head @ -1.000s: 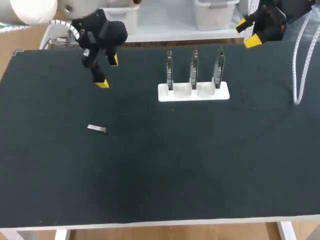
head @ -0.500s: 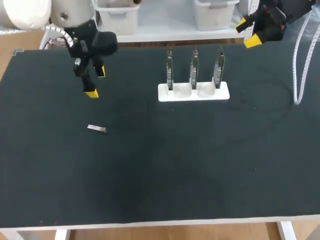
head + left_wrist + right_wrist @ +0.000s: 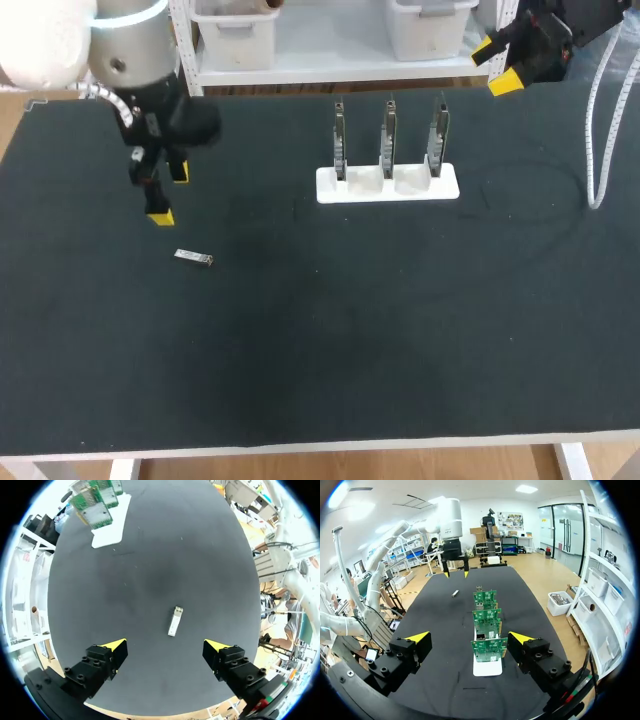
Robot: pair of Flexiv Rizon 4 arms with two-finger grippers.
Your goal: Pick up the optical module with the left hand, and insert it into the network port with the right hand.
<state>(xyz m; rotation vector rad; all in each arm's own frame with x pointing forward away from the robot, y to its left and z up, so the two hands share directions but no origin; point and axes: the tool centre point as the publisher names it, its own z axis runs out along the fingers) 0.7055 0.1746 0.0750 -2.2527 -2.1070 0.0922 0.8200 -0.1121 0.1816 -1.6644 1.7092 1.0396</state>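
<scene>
Small silver optical module (image 3: 174, 621): flat on black tabletop (image 3: 150, 555), ahead of my left pincer (image 3: 165, 647), spread to straddle it; right pincer (image 3: 467, 637) released.

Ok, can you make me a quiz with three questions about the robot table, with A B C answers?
1. How many circuit boards stand in the white holder? A two, B three, C five.
2. Where is the optical module? A in the holder, B flat on the black table, C on top of a board.
3. What is the left end effector doing? A open and empty, B shut on the module, C shut on a board.
Answers: 1 B, three boards stand in a row. 2 B, it lies alone on the table. 3 A, its fingers are wide apart with nothing touching them.
</scene>
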